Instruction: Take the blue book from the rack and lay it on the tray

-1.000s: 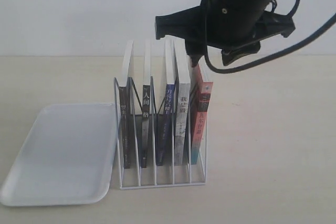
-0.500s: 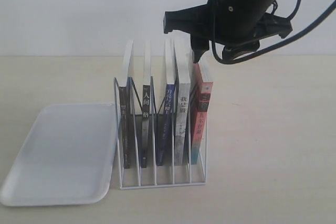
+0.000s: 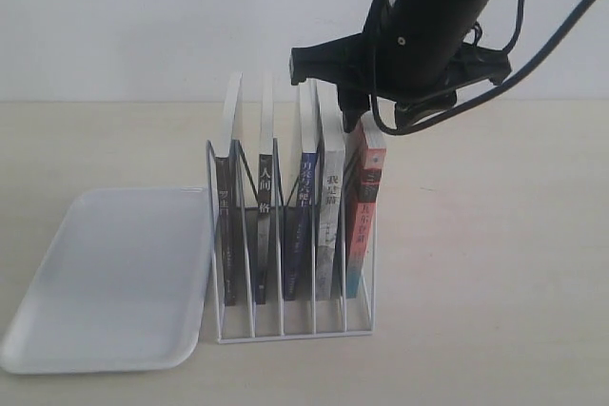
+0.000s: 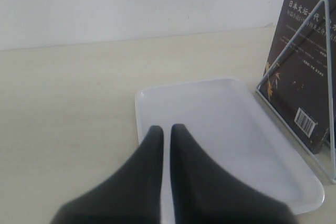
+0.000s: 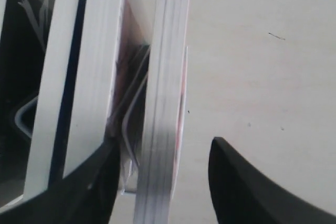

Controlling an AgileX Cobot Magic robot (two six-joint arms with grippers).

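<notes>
Lowered a little, right gripper (image 5: 164,142) gapes wide astride the red-orange book (image 5: 164,93), clamping nothing.

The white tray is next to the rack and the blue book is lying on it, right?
Not quite. The tray is next to the rack, but the blue book is not lying on it; it stands upright in the rack, as the exterior view shows.

A pale beige table (image 3: 495,263) with a smooth, matte top fills the lower part of the exterior view. Behind it stands a plain white wall (image 3: 143,16). The light is soft and even, and the shadows on the table are faint.
</notes>
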